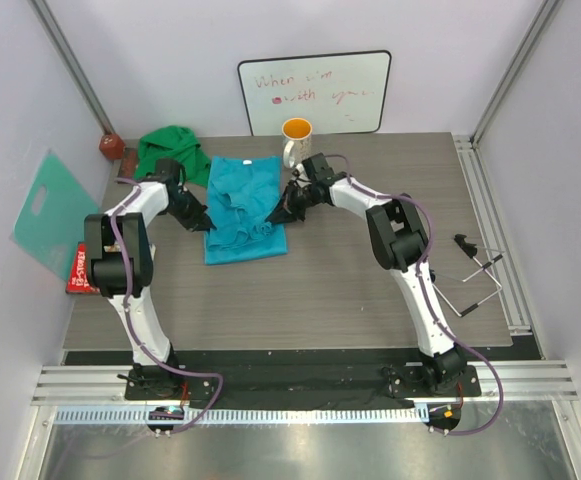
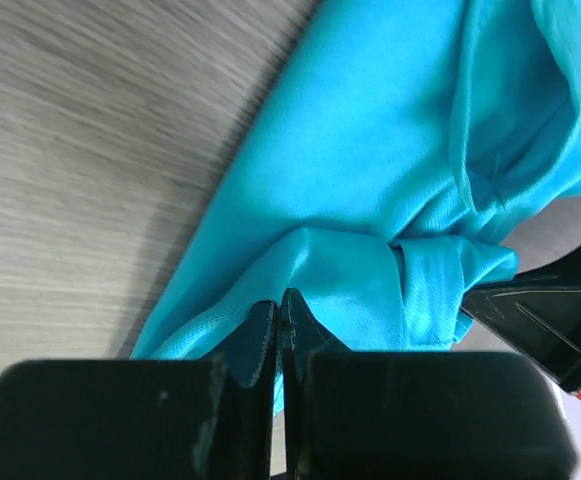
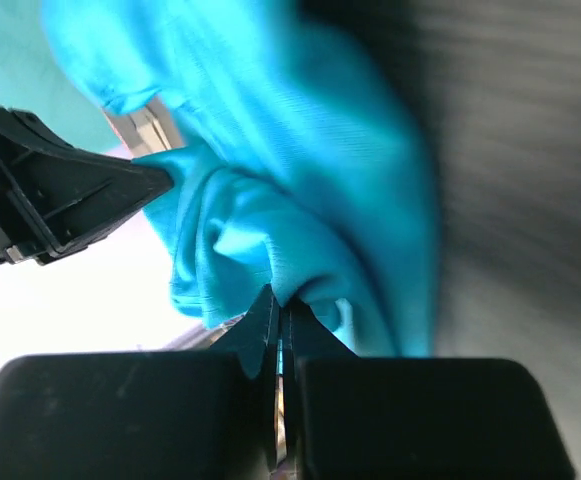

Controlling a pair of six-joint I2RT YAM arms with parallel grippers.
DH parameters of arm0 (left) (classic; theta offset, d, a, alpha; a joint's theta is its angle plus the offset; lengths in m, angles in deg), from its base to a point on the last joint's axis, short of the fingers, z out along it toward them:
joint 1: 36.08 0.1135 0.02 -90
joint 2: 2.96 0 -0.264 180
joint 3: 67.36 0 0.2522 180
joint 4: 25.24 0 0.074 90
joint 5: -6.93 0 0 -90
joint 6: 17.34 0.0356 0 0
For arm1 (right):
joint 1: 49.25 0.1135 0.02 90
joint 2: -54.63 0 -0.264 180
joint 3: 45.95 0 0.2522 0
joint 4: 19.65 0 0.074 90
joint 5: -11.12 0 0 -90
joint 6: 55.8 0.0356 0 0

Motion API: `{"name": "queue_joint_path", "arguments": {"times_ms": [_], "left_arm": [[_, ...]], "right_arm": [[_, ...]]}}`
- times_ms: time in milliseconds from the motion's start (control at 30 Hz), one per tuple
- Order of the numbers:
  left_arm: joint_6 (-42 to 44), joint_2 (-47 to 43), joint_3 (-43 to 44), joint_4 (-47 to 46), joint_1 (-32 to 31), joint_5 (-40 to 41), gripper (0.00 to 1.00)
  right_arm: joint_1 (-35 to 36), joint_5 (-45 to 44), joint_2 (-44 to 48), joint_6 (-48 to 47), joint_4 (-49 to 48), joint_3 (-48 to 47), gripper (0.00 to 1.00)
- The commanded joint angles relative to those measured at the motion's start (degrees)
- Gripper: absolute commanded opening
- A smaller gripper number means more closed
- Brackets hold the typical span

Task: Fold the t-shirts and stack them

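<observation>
Closest to each wrist lens is my own black hand. My left hand [image 2: 282,300] is pinched tight on the left edge of the turquoise t-shirt [image 2: 370,150]. My right hand [image 3: 275,300] is pinched tight on a bunched fold at its right side.

From above, my left arm [image 1: 135,210] rises from its base toward eleven o'clock, then its wrist bends down toward four o'clock onto the cloth. My right arm [image 1: 370,205] reaches toward ten o'clock, and its wrist turns back toward eight o'clock. The two hands face each other, with rumpled cloth between them.

The turquoise t-shirt lies on the worktop [image 1: 370,290], at about eleven o'clock from its middle. The green t-shirt [image 1: 170,148] sits crumpled at ten o'clock of the turquoise one, its near edge hidden behind my left wrist.

My right wrist covers part of the mug [image 1: 296,140]. The right wrist view is smeared, so I cannot tell how much cloth sits between the jaws. Writing on the whiteboard [image 1: 315,92] is too faint to read.
</observation>
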Motion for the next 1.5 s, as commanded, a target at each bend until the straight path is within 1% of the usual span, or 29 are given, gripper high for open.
{"name": "queue_joint_path", "arguments": {"times_ms": [0,133,367,567,667,833,1133,1467], "left_arm": [[-2.73,1.63,-0.03,-2.78,2.23,-4.51,0.0],[-4.22,2.43,-0.03,-3.92,2.85,-5.84,0.0],[-6.6,5.15,1.73,-4.45,3.29,-10.14,0.0],[-7.39,5.77,1.91,-4.45,3.55,-10.58,0.0],[-8.09,5.59,1.65,-4.27,4.08,-10.32,0.0],[-8.97,4.72,1.12,-3.57,5.05,-8.83,0.0],[-11.78,2.87,0.77,-3.39,5.75,-6.8,0.0],[-16.62,2.96,0.5,-4.97,5.84,-7.77,0.0]], "right_arm": [[-1.05,1.68,2.98,8.58,-9.9,4.08,0.01],[-1.84,2.21,3.95,14.47,-17.28,8.82,0.01],[-2.72,3.88,3.78,26.33,-32.74,12.7,0.01],[-2.9,4.41,2.81,37.23,-45.23,15.69,0.07],[-2.99,4.14,2.98,39.43,-47.96,17.45,0.07],[-3.6,3.79,3.6,40.4,-49.28,19.9,0.07],[-4.39,2.65,4.74,44.97,-54.82,25.35,0.05],[-4.92,2.21,4.92,47.61,-57.99,26.41,0.06]]}}
